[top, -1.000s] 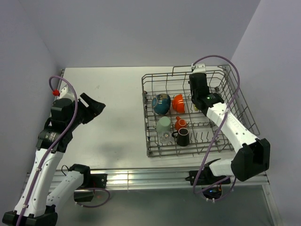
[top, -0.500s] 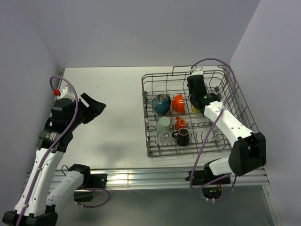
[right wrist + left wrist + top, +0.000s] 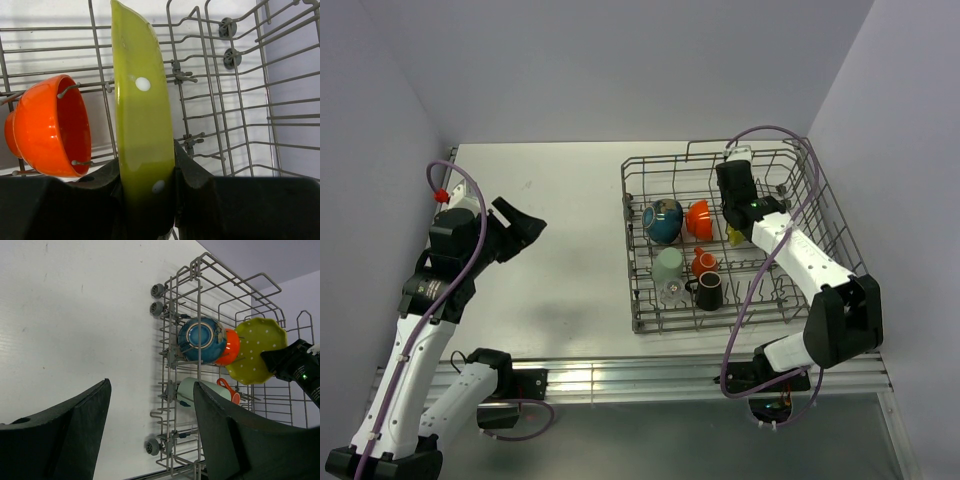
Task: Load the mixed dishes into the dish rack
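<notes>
Right end effector (image 3: 147, 200) is clamped on the yellow-green plate (image 3: 142, 125), one pad on each face near the rim closest to the wrist. The plate stands on edge inside the dish rack (image 3: 200, 65). In the right wrist view it shows edge-on, its long axis running straight away from the camera toward the rack's far wall. One face is turned to the orange-red bowl (image 3: 50, 125) just beside it, which lies on its side between the tines; I cannot tell whether the two touch. The left wrist view shows the plate's dotted face and scalloped rim.

Left end effector (image 3: 152, 390) hangs over the worktop (image 3: 560, 200) well left of the rack, fingers apart and holding nothing.

From above, the right arm covers nearly all of the plate and only a yellow sliver shows. The pads hide the plate's nearest rim, so I cannot tell whether it rests on the wires. The left end effector's own right finger (image 3: 235, 435) cuts off the rack's near rows.

On the bowl's far side from the plate lies the blue-outside cream-inside bowl (image 3: 663, 220). In the nearer row sit the pale green cup (image 3: 668, 264), small orange cup (image 3: 704, 262), clear glass (image 3: 671, 290) and dark brown mug (image 3: 709, 292). On the plate's other side, open wire floor runs to the rack's right wall, which stands close to the worktop's right edge.
</notes>
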Robot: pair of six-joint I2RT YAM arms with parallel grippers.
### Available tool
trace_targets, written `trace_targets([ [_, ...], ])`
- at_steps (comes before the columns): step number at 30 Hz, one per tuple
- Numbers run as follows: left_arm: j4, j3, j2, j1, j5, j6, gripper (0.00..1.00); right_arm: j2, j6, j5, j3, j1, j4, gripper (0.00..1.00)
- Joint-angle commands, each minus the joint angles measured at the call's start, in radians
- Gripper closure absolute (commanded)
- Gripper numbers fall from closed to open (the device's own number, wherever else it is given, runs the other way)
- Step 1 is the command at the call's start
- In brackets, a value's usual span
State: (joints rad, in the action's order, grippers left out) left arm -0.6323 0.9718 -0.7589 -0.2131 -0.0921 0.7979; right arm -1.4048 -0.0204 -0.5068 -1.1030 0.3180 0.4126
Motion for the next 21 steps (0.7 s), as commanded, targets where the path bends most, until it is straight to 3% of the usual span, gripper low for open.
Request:
trace_targets([
  [1,0.028,0.002,0.006,0.001,-0.017,-0.006,0.27,0.018,-0.053,-0.006,-0.026,-0.008,-0.057,0.79],
  [3,0.028,0.002,0.007,0.001,-0.018,-0.005,0.27,0.007,-0.056,-0.004,-0.027,-0.011,-0.054,0.64],
  [8,0.025,0.002,0.007,0.001,-0.023,0.0,0.27,-0.01,-0.073,-0.012,-0.057,-0.026,-0.032,0.36],
  [9,0.025,0.004,0.007,0.001,-0.021,0.001,0.27,-0.008,-0.073,-0.019,-0.057,-0.028,-0.034,0.25],
  [11,0.026,0.002,0.009,0.001,-0.02,0.003,0.27,0.001,-0.073,-0.016,-0.057,-0.03,-0.037,0.13],
  [14,0.032,-0.001,0.004,0.001,-0.026,0.007,0.27,0.018,-0.073,-0.015,-0.052,-0.03,-0.043,0.06],
  [21,0.039,-0.008,-0.002,0.001,-0.034,0.014,0.27,0.081,-0.078,-0.035,-0.041,-0.03,-0.048,0.02],
])
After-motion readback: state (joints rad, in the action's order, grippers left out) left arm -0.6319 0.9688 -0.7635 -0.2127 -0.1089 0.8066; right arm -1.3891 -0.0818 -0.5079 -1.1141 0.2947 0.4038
